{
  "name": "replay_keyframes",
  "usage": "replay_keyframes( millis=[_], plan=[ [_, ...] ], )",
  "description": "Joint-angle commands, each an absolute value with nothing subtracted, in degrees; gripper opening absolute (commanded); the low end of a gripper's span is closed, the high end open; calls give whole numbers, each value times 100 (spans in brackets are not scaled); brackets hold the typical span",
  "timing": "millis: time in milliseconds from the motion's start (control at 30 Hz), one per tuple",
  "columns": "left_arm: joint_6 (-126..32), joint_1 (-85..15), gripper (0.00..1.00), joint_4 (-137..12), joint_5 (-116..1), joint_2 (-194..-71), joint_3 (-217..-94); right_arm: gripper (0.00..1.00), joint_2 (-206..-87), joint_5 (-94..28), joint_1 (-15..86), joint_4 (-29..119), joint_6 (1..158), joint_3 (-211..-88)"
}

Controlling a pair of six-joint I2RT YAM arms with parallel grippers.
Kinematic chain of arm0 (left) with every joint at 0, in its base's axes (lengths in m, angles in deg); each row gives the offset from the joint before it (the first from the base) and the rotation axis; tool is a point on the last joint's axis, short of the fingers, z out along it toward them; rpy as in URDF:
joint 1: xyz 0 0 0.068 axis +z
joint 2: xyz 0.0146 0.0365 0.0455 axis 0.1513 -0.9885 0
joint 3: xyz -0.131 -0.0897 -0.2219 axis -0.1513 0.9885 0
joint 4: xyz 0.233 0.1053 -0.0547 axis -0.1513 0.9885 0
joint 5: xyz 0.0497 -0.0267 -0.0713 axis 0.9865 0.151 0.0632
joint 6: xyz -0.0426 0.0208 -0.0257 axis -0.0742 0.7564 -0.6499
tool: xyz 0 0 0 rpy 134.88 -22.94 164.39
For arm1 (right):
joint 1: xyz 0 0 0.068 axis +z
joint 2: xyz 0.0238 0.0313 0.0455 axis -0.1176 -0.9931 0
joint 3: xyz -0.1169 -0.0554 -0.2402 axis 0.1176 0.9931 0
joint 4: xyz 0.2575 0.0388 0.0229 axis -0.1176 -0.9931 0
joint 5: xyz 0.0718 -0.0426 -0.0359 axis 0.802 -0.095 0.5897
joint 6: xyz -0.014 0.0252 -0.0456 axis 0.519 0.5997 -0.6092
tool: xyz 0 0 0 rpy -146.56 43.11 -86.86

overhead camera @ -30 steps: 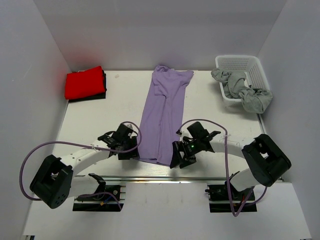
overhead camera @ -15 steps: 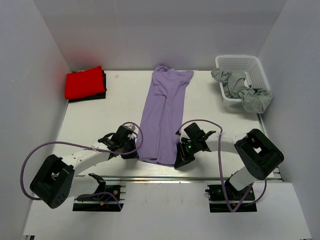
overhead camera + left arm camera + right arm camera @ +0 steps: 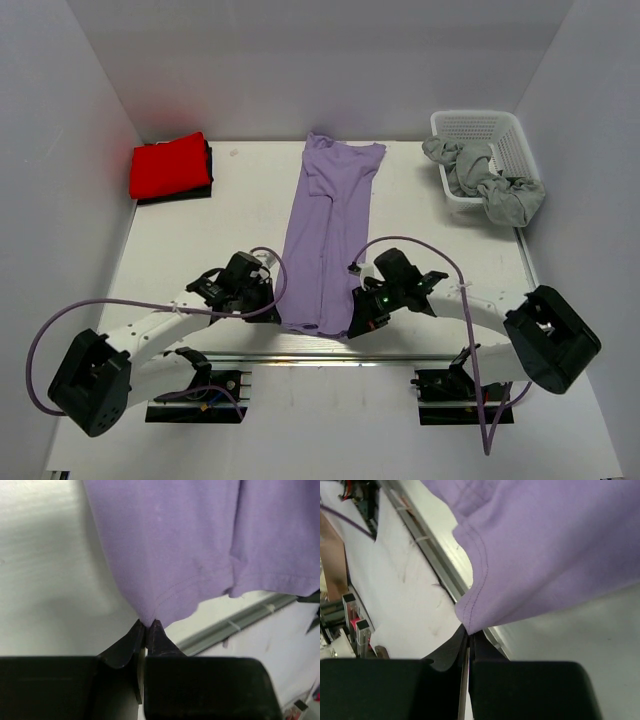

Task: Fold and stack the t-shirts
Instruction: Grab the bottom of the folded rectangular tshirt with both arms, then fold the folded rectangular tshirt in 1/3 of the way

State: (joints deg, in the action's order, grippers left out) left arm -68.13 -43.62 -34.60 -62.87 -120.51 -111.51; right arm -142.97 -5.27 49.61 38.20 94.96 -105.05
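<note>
1. Purple shirt (image 3: 330,235): lies mid-table as a long narrow strip, collar end far, hem end at the near edge between the arms. It looks folded lengthwise.
2. Handling, my read: light, limp cotton with no stiffness. It will sag between grip points and is not fragile. The best hold is the two stitched hem corners, taken together so the fold line stays straight.
3. Left gripper (image 3: 147,626): pressed together, pinching the near-left hem corner. Only a small bite of cloth at the tips.
4. Right gripper (image 3: 469,634): pressed together, pinching the near-right hem corner, also at the very tips.
5. Risk: the bites are shallow, so a jerk could pull a corner free.
6. Red shirt (image 3: 168,165): folded, in the far-left corner, well apart from the purple one. Probably the stack spot.
7. Table (image 3: 200,240): white, smooth and flat, so cloth should slide easily. A metal rail (image 3: 320,352) runs along the near edge just beside the hem.
8. Basket (image 3: 500,135): far right, with grey cloth (image 3: 490,190) spilling over its rim. White walls left, back and right.
</note>
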Motion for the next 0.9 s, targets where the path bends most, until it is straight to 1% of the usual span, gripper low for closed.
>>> replay_keyframes(
  millis=[0, 133, 167, 233, 267, 333, 367, 467, 500, 533, 600, 867],
  plan=[
    [-6620, -4395, 0, -2724, -6677, -11713, -11483, 0, -14028, -324, 5061, 3706, 9222, -10391],
    [-6620, -4395, 0, -2941, -6677, -11651, -11607, 0, -13904, -720, 5035, 3609, 8915, -10592],
    [-6620, -4395, 0, -3082, -6738, -11651, -11659, 0, -13930, -1077, 5017, 3574, 8923, -10784],
    [-6620, -4272, 0, -3416, -6739, -11800, -11860, 0, -14009, -1404, 5000, 3434, 8896, -11083],
    [-6620, -4272, 0, -3417, -6608, -11887, -11957, 0, -14045, -1884, 4965, 3416, 8940, -11242],
    [-6620, -4272, 0, -3487, -6048, -12160, -12316, 0, -14299, -2160, 4825, 3442, 9054, -11453],
    [-6620, -4272, 0, -3557, -5853, -12248, -12432, 0, -14378, -2518, 4746, 3459, 9081, -11515],
    [-6725, -4219, 0, -3927, -5325, -12686, -12950, 0, -14765, -2680, 4430, 3494, 9256, -11858],
    [-6725, -4219, 0, -3927, -5150, -12827, -13099, 0, -14818, -2697, 4376, 3521, 9274, -12085],
    [-6812, -4219, 0, -3927, -4835, -12977, -13414, 0, -14932, -2698, 4323, 3547, 9344, -12130],
    [-6866, -4114, 0, -3927, -4569, -13442, -13697, 0, -14959, -2741, 4121, 3767, 9344, -12254],
    [-6489, -3745, 0, -3848, -4331, -14989, -15524, 0, -15591, -2882, 3585, 4057, 9134, -13167]
  ],
)
